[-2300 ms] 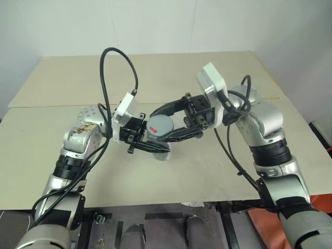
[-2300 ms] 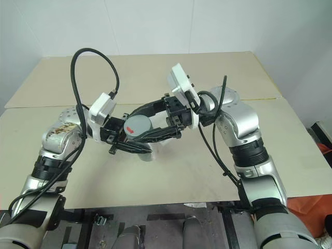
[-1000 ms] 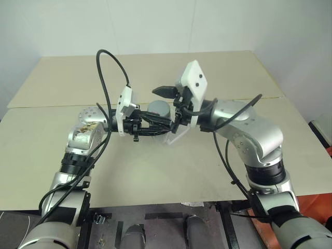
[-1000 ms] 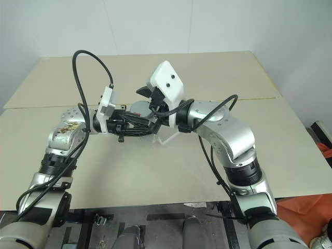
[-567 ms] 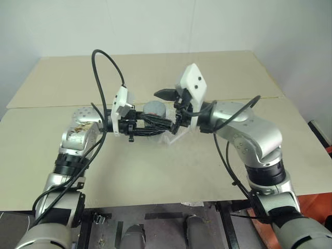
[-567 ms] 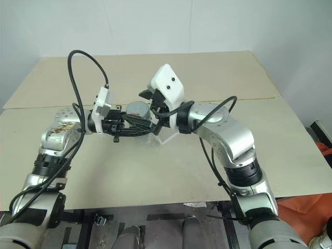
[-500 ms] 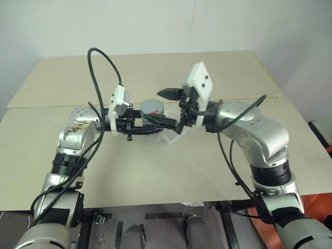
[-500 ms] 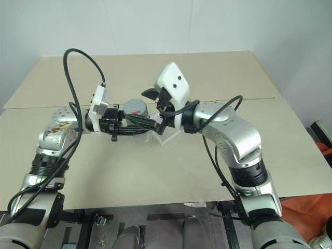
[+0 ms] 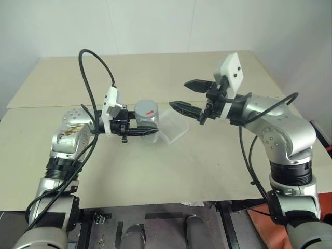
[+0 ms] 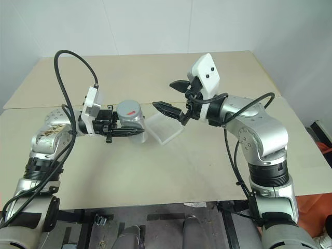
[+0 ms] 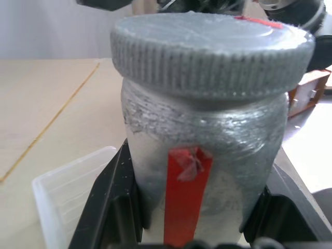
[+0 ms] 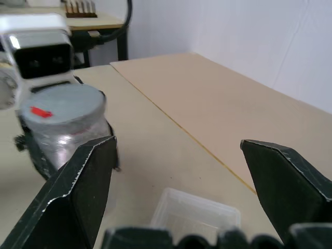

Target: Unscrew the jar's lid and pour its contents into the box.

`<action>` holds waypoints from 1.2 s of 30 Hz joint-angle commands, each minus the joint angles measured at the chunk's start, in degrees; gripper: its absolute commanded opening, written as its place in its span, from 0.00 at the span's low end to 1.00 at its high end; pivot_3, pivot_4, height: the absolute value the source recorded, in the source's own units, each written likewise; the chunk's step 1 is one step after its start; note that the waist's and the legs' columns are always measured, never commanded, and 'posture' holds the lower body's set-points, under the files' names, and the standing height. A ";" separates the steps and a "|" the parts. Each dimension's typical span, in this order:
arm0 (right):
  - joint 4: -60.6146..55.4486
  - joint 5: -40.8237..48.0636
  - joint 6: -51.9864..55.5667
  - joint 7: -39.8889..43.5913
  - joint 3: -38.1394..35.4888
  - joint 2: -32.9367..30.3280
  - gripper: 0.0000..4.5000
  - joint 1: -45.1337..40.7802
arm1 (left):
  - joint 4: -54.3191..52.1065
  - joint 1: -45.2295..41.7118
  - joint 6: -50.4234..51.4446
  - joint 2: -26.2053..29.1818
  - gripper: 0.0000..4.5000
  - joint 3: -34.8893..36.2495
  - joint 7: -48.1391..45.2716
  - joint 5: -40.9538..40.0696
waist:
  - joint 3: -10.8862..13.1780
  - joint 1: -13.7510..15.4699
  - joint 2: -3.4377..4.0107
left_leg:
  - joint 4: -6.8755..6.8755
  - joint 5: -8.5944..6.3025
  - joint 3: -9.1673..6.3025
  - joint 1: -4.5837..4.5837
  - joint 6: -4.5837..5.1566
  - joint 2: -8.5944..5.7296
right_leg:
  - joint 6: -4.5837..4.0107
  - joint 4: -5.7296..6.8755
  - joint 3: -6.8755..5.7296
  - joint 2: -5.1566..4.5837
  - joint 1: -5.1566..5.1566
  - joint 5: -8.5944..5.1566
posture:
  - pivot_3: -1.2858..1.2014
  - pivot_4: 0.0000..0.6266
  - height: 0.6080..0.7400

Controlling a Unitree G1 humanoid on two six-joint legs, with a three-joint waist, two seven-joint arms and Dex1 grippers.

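Observation:
The jar is a silvery cylinder with a red strip on its side. The grey lid, marked with a small red patch, sits on top of it. My left gripper is shut on the jar's body and holds it upright above the table. The clear box lies on the table just right of the jar. My right gripper hangs open and empty to the right of the jar, above the box, with its fingers pointing at the lid. The right wrist view shows the jar and the box.
The beige table has a seam running across it behind the arms, with a second panel beyond. A white wall stands at the back. An orange object lies on the floor below the table's front right edge.
My right gripper has drawn away from the lid to the right, open and empty. The left gripper has shifted the jar slightly left. The lid is still on the jar.

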 commanded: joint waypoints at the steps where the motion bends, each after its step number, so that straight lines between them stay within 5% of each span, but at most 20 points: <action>1: -4.50 1.94 -0.45 -0.07 -0.79 1.03 0.99 -2.47 | 0.24 -1.50 0.05 -1.08 0.43 0.87 1.14 -0.77 | 0.00 0.02 0.00 | 0.00 0.00 0.00 0.00 0.00 0.00 | 0.00 0.00 0.00 0.00 0.00 0.00 | 0.52 0.24 1.00; 18: 0.46 -4.88 -2.63 -2.36 7.63 10.03 0.99 -5.28 | 1.94 -3.65 -1.59 -5.12 0.43 -1.35 0.75 0.30 | 0.00 -0.07 0.00 | 0.00 0.00 -0.02 0.00 0.00 0.00 | 0.00 0.02 -0.01 0.00 -0.01 0.00 | 0.52 0.24 1.00; 36: 1.18 -6.49 -4.02 -0.53 3.68 2.88 0.99 -1.58 | 0.36 -3.08 -0.74 -2.16 0.43 0.23 0.65 -1.23 | 0.00 -0.08 0.00 | 0.00 0.00 -0.02 0.00 0.00 0.00 | 0.00 0.01 -0.01 0.00 0.00 0.00 | 0.52 0.24 1.00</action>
